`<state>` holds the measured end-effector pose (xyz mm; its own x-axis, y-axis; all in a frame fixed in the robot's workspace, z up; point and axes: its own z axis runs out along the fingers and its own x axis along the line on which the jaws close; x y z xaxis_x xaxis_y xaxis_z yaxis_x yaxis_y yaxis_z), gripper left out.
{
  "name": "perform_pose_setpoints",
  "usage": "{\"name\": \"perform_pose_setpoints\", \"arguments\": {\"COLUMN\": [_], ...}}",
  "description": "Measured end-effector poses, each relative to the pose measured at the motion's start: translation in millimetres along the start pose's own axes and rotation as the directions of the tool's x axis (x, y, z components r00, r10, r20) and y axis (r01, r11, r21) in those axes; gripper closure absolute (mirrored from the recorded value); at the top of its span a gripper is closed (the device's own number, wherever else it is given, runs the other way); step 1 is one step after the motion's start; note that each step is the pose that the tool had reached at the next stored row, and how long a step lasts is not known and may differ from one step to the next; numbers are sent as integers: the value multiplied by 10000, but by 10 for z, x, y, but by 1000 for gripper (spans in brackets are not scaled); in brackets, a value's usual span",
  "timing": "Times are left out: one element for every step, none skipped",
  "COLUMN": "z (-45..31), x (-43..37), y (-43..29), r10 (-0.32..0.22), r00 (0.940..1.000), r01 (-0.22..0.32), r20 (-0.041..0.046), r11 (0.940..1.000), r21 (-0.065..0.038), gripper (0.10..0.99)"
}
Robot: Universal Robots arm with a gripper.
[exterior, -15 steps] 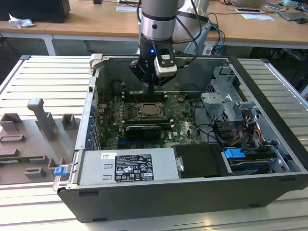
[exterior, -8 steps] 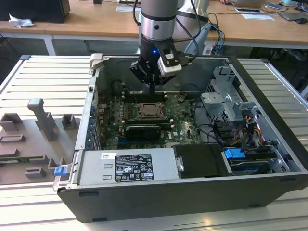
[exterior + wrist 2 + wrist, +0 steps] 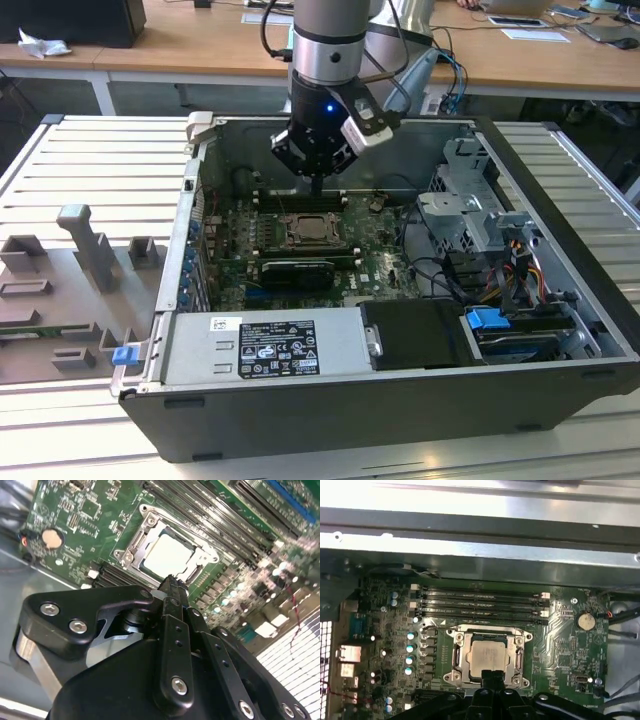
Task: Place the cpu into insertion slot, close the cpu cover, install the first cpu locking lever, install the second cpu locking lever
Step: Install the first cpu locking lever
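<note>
Cpu point(image 3: 487, 658): seated in the insertion slot point(image 3: 456, 656) on the motherboard point(image 3: 565, 650), inside the open computer case point(image 3: 400, 420). Cpu cover point(image 3: 487, 631): laid flat around the chip. Gripper point(image 3: 493, 675): fingers pressed together, nothing held, positioned just above the slot's rim.

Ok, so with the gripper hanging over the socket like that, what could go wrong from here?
The gripper hangs right at the edge of the cpu cover, so a push slightly off target could land on the cpu instead of a lever. The memory slots run close alongside the socket, so a sideways sweep might catch their clips. I cannot tell whether either lever is latched, so the cover may lift.
</note>
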<state>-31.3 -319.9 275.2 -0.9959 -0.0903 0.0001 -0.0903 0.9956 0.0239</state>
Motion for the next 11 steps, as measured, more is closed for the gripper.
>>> {"name": "perform_pose_setpoints", "arguments": {"z": [0, 1, 3, 5, 5, 5, 5, 4, 5, 5, 5], "x": [0, 0, 2, 13, 39, 51, 55, 56, 56, 56, 63], "y": [0, 0, 0, 0, 2, 4, 4, 4, 4, 4, 4], "r10": [-172, -373, -451, -464, -465, -448, -424, -371, -288, -231, -217], "r00": [9999, 9993, 9990, 9989, 9989, 9990, 9991, 9993, 9996, 9997, 9997], "r01": [172, 373, 451, 464, 465, 448, 424, 372, 288, 231, 217], "r20": [-4, -8, -6, 15, 62, 70, 71, 72, 74, 75, 77], "r11": [9999, 9993, 9990, 9989, 9989, 9990, 9991, 9993, 9996, 9997, 9998], "r21": [0, 0, -6, -26, -30, -29, -28, -27, -27, -27, -29], "gripper": [980, 980, 980, 980, 980, 980, 980, 980, 980, 980, 980]}}
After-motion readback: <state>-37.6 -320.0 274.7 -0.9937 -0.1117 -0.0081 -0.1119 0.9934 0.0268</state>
